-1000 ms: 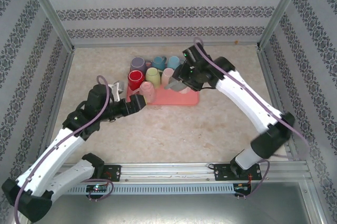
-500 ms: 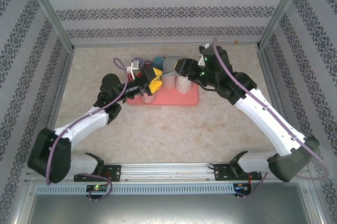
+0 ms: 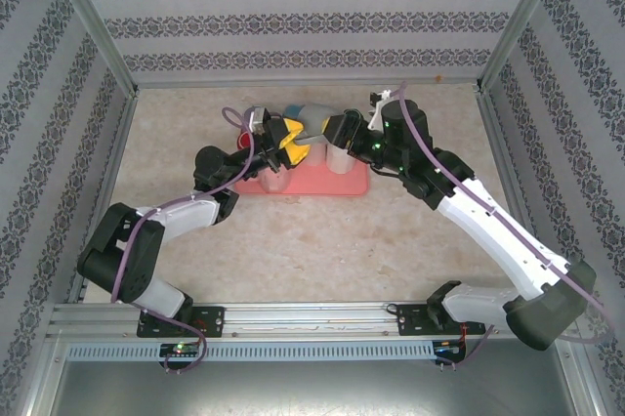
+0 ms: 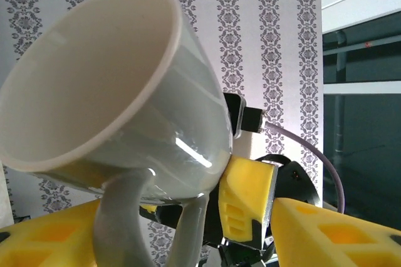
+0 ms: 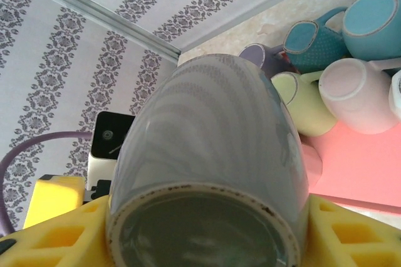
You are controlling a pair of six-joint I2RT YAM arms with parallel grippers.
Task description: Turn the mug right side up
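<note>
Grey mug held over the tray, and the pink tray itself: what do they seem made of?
Grey mug: likely glazed ceramic, glossy; sharp light streaks on its side, a rough unglazed ring round its foot. Pink tray: probably plastic or silicone, matte; even colour, no glare.

The light is bright and even, and a bit pale. In the top view the table (image 3: pixel 342 230) has only soft, faint shadows. In the left wrist view the mug (image 4: pixel 125 91) is very close and a little blurry, with a white shine toward 6 o'clock. At 3 o'clock it is dark. In the right wrist view the mug's bottom at 6 o'clock looks soft.
</note>
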